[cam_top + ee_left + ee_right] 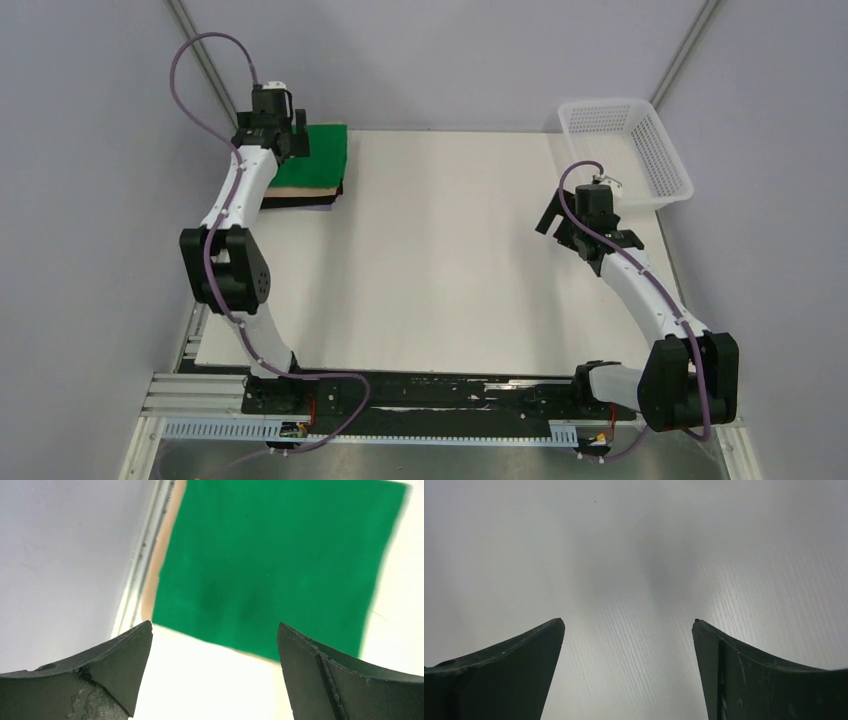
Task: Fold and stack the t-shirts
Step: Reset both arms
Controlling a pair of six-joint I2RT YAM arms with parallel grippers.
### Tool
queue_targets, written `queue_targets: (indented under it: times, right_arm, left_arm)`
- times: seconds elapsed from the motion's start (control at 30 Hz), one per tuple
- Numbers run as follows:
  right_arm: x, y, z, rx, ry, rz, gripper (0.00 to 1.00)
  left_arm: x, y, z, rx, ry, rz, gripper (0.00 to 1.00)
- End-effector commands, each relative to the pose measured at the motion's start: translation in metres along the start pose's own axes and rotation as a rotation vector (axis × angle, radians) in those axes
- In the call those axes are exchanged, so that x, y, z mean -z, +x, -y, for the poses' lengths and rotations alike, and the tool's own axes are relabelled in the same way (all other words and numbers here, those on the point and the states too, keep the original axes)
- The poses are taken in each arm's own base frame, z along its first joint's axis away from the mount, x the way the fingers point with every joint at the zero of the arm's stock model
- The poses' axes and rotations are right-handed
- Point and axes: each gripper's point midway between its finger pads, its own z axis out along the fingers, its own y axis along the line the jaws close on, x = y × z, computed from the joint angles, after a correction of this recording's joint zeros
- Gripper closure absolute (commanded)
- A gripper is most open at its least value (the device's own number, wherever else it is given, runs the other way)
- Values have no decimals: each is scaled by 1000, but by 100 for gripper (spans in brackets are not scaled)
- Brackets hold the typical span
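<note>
At least four folded t-shirts sit stacked in the far left corner of the white table [450,260]: the green t-shirt [322,155] lies flat on top, a tan t-shirt [300,190] shows as a thin strip beneath it, a black t-shirt [300,204] edges out below that, and a purple one at the bottom. The left arm rises from its base, bends at the elbow by the table's left edge and stretches its forearm to that corner, where the left gripper [288,140] hangs over the stack's left side. In the left wrist view its fingers [115,655] are spread wide with nothing between them, the green cloth lying beyond their tips, slightly blurred. The right arm folds at its elbow near the table's near right corner and slants its forearm inward. The right gripper [556,222] is poised above bare tabletop, its fingers [524,650] likewise parted and empty, near the white mesh basket [600,104] at the far right corner.
</note>
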Motion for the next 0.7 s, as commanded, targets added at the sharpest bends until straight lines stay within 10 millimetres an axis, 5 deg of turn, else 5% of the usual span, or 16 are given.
queue_targets:
  times: [0.0,0.1,0.13,0.17,0.3,0.47,0.67]
  right_arm:
    - [11,-18,-13,-23,-67,57,0]
    - [14,-13,-16,-9,-108,57,0]
    - [15,-13,-17,-7,-119,68,0]
    - [19,-14,-16,-8,-126,88,0]
    - [27,-13,-10,-9,-149,163,0]
    - [37,-13,-6,-22,-182,242,0]
    - [35,-8,-1,-41,-180,260,0]
  left_arm:
    - [69,-15,11,224,178,149,0]
    - [96,5,37,286,365,198,0]
    - [104,30,40,288,397,181,0]
    - [113,32,48,297,450,207,0]
    - [140,92,67,325,557,233,0]
    - [153,154,69,325,548,186,0]
    - [167,150,62,340,551,244,0]
